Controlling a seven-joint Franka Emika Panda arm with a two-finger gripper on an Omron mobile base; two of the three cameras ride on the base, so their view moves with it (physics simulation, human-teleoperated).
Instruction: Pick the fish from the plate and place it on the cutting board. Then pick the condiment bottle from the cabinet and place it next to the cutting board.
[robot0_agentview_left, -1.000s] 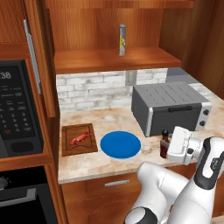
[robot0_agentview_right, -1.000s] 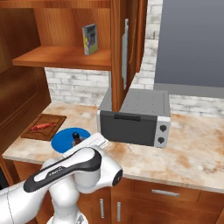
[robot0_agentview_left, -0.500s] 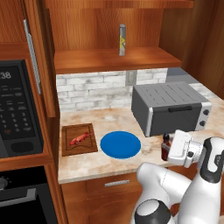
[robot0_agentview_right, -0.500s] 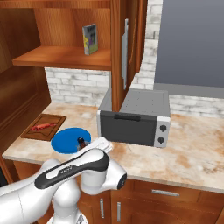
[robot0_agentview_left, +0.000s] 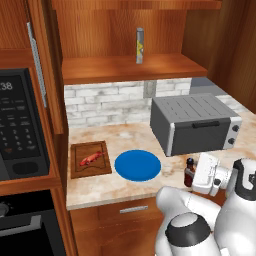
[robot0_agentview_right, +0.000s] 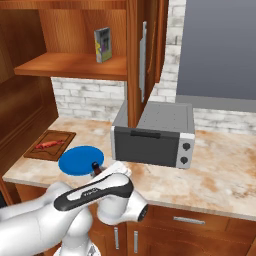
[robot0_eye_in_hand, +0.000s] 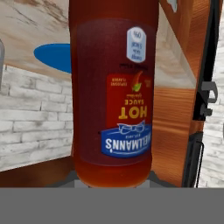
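The slim red-orange fish (robot0_agentview_left: 90, 159) (robot0_agentview_right: 49, 144) lies on the dark brown cutting board (robot0_agentview_left: 98, 169) (robot0_agentview_right: 63, 136) at the counter's left. To the right of the board sits the bare blue plate (robot0_agentview_left: 137, 165) (robot0_agentview_right: 80, 160) (robot0_eye_in_hand: 54, 57). My gripper (robot0_agentview_left: 196, 176) is shut on the condiment bottle (robot0_agentview_left: 189, 169) (robot0_agentview_right: 95, 168) (robot0_eye_in_hand: 111, 96), a dark brown hot-sauce bottle with a red label. I hold it just right of the plate, near the counter's front edge and in front of the toaster oven. The cabinet shelf (robot0_agentview_left: 130, 67) (robot0_agentview_right: 70, 64) hangs above.
A grey toaster oven (robot0_agentview_left: 195, 122) (robot0_agentview_right: 155, 132) stands on the counter right of the plate. A thin grey box (robot0_agentview_left: 140, 46) (robot0_agentview_right: 102, 44) stands on the shelf. The black microwave (robot0_agentview_left: 20, 130) is at the left. My own arm crosses the counter's front edge.
The gripper with the bottle has sunk a little toward the counter and shifted slightly to the right. Fish, board and plate have not moved.
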